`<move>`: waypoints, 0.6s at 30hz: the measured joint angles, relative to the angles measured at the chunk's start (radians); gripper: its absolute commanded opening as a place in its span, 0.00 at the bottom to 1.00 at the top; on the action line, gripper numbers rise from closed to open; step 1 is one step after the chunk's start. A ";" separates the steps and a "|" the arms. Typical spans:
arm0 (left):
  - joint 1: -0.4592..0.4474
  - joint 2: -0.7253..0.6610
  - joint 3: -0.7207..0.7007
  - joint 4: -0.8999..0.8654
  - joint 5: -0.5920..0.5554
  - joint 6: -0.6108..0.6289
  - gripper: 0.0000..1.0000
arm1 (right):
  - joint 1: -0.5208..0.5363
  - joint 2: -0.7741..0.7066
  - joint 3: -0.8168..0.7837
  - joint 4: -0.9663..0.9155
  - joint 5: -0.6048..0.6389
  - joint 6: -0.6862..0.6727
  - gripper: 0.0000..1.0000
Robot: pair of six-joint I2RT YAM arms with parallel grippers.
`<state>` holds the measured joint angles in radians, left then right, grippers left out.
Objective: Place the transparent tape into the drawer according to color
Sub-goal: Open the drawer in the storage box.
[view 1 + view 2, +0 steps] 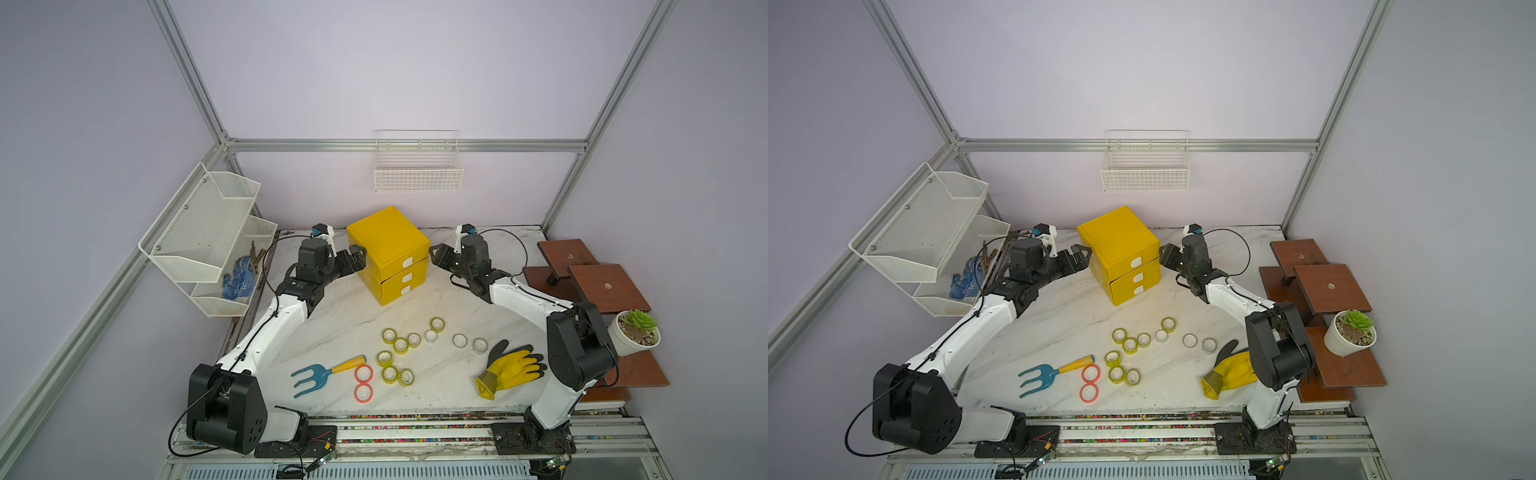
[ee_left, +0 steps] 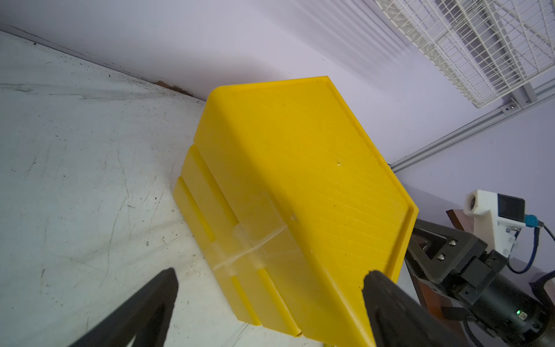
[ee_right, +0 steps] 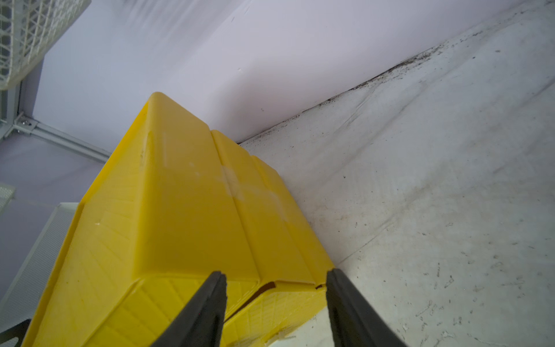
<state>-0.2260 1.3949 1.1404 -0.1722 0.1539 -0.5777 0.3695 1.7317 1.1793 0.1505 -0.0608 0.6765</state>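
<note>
The yellow three-drawer cabinet stands at the back middle of the table, white handles facing front-right. My left gripper is wide open against its left side, one finger over the top edge. My right gripper is open at the right front corner, its jaws astride the lower drawers' corner, where a thin dark gap shows. The transparent tape lies loose mid-table: several yellow-green rolls, three clear rolls, and two pink rings. Neither gripper holds anything.
A blue and yellow hand rake lies left of the pink rings and a yellow-black glove right of the clear rolls. Brown wooden steps with a potted succulent stand at the right. A white mesh rack hangs left, and a wire basket on the back wall.
</note>
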 measured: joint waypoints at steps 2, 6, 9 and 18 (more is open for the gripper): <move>-0.002 0.014 0.029 -0.002 0.006 0.010 1.00 | 0.000 -0.039 -0.043 0.005 0.002 0.026 0.64; -0.005 0.074 0.086 0.004 0.034 0.024 1.00 | 0.005 -0.135 -0.140 0.072 -0.048 0.104 0.65; -0.007 0.121 0.094 0.007 0.066 0.023 1.00 | 0.032 -0.175 -0.201 0.185 -0.097 0.178 0.70; -0.033 0.146 0.058 0.024 0.114 0.024 0.98 | 0.169 -0.155 -0.309 0.528 -0.185 0.420 0.69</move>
<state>-0.2592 1.5414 1.1980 -0.1486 0.2684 -0.5541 0.5388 1.5768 0.8703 0.6785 -0.2459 1.0962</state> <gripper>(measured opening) 0.986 0.697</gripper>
